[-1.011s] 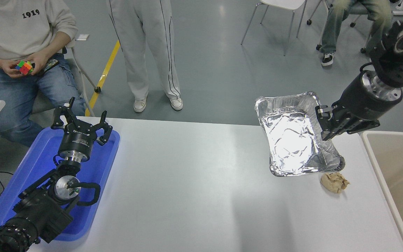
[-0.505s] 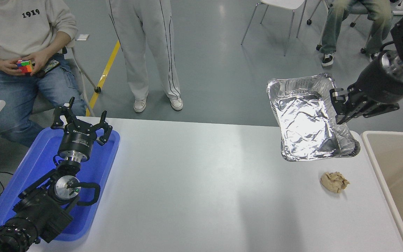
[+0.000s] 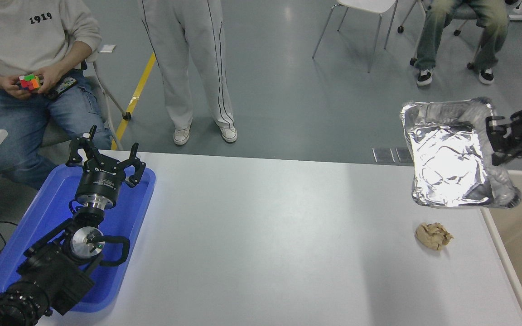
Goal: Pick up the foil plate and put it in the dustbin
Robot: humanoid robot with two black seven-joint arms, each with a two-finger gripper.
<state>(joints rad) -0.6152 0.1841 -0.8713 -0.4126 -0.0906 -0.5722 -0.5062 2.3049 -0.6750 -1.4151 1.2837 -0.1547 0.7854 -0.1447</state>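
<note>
The foil plate (image 3: 447, 158), a shiny crinkled silver tray, hangs in the air at the far right, tilted, over the table's right edge and the far-left rim of the dustbin (image 3: 505, 262). My right gripper (image 3: 496, 142) comes in from the right edge and is shut on the plate's right rim. The dustbin, beige with a pale rim, stands at the table's right end and is partly cut off by the picture. My left gripper (image 3: 107, 156) is parked, open, over the blue tray at the lower left.
A crumpled tan paper ball (image 3: 433, 235) lies on the white table (image 3: 265, 235) below the plate. A flat blue tray (image 3: 125, 217) lies at the left. A seated person, a standing person and another seated person are beyond the far edge.
My right gripper has carried the foil plate up off the table and to the right, from beside the paper ball to above the dustbin's rim. The left arm has not moved.
</note>
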